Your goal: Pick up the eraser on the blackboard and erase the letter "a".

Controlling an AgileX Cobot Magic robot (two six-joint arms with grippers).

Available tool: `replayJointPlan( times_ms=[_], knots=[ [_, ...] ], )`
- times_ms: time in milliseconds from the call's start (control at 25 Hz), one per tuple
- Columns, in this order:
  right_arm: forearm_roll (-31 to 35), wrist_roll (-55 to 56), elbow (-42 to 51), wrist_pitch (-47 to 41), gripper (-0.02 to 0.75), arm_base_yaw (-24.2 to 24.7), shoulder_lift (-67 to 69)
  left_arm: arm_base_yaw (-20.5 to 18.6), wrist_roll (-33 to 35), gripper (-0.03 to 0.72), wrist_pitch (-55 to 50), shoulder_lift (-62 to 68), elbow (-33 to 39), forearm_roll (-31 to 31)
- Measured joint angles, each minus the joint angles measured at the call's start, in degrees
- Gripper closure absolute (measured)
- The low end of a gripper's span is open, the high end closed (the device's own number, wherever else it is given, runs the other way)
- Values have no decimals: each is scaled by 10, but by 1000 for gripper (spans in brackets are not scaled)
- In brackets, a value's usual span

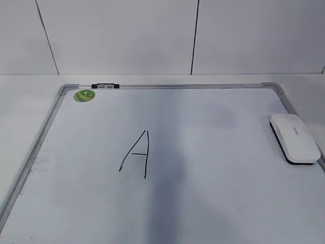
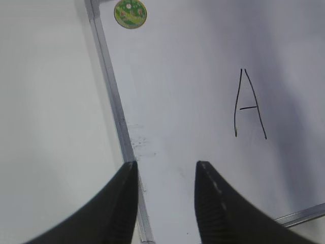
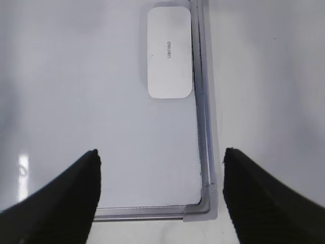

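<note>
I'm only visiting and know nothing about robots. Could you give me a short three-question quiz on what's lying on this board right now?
1. True or false: the eraser lies on the board, close to its right frame edge.
2. In the exterior view, near which corner of the board does the round green magnet sit? A) far left B) far right C) near left
3. Fill in: the left tool and the right tool are both ____ and hold nothing.

Key: 1 true; 2 A; 3 open.
</note>
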State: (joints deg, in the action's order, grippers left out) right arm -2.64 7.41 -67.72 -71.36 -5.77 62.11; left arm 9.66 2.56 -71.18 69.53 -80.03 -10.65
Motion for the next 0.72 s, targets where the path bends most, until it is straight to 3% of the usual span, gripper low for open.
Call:
replayJointPlan(
  times_ms=[280, 720],
  knots=[
    [0, 0, 62, -4, 145, -4, -120, 0, 0, 412, -7, -117, 26, 8],
    [14, 0, 162, -8, 145, -19, -267, 0, 0, 442, -11, -300, 222, -2]
  ],
)
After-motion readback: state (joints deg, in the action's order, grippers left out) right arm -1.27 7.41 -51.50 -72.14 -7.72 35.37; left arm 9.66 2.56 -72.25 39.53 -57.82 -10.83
